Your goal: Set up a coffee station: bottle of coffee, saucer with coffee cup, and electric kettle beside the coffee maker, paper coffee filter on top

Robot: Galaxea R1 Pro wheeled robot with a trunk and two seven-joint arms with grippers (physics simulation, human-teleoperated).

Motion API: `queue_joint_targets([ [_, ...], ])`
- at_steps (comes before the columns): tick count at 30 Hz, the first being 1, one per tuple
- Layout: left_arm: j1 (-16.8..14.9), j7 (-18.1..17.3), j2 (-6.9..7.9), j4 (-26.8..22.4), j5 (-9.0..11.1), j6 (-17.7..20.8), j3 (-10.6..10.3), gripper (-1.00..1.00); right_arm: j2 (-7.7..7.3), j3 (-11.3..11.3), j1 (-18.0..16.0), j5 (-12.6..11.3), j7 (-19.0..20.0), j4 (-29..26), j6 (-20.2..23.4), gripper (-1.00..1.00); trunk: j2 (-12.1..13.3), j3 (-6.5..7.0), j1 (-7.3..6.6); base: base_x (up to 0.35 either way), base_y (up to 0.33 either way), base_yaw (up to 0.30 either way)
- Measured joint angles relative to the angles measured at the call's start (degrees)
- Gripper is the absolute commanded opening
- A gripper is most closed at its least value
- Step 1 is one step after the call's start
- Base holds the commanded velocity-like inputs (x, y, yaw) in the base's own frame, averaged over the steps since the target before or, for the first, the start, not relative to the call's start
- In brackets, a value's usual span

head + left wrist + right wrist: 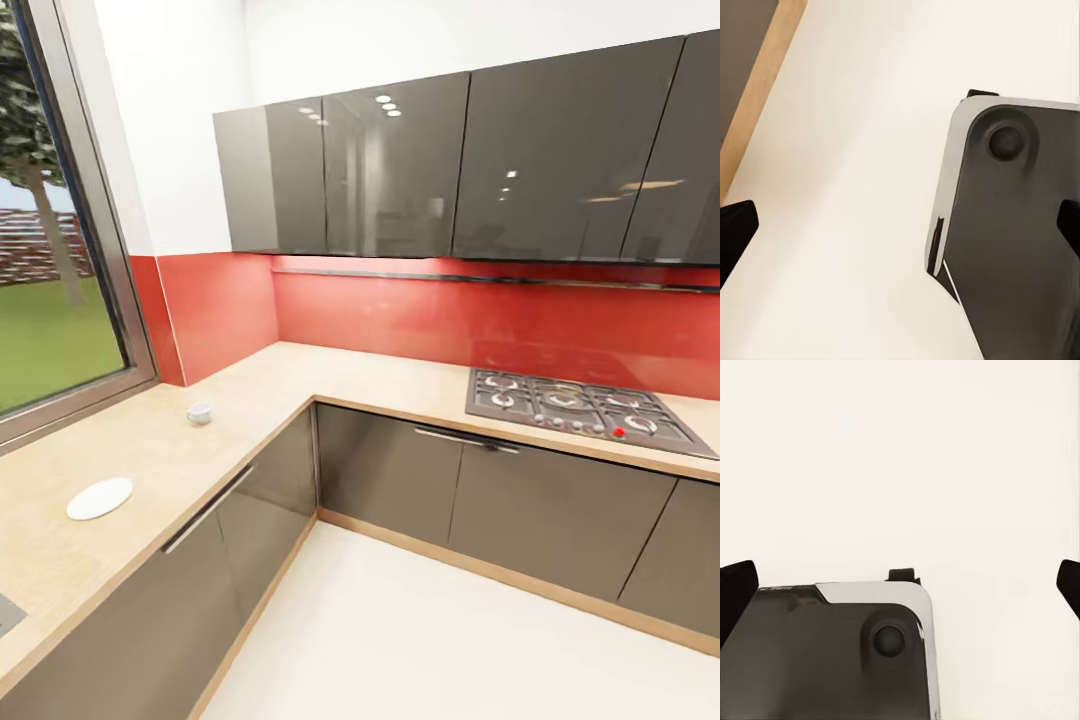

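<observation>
The kitchen countertop runs in an L along the window wall and the red back wall in the head view. On its left run lies the white saucer. Farther back, apart from it, the small white coffee cup stands on the wood. My left gripper is open above the pale floor, its dark fingertips wide apart. My right gripper is open too, with nothing between its fingers. The coffee maker, bottle of coffee, kitchen shelf, paper coffee filter and electric kettle are out of view.
A gas hob is set into the back run on the right. Glossy dark wall cabinets hang above it. A corner of the steel sink shows at lower left, beside a window. Both wrist views show the robot's grey base over the floor.
</observation>
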Motion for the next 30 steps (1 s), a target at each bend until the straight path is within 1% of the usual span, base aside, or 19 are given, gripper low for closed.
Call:
queue_joint_targets([
  [10,0.0,0.03,0.0,0.0,0.01,-0.01,0.0,1.0,0.0,-0.19,0.0,-0.08,0.17,-0.17,-0.07,1.0,0.0,0.0,0.0,0.213,-0.22,0.024],
  [27,0.0,0.03,0.0,0.01,0.01,-0.01,0.0,1.0,0.0,-0.29,-0.01,-0.09,0.02,-0.27,0.0,1.0,0.0,-0.17,0.0,0.226,-0.21,0.264],
  [30,0.0,0.03,0.02,0.01,0.01,-0.01,0.0,1.0,-0.01,-0.28,-0.01,-0.09,0.02,-0.31,0.0,1.0,0.0,-0.25,0.0,0.242,-0.197,0.133],
])
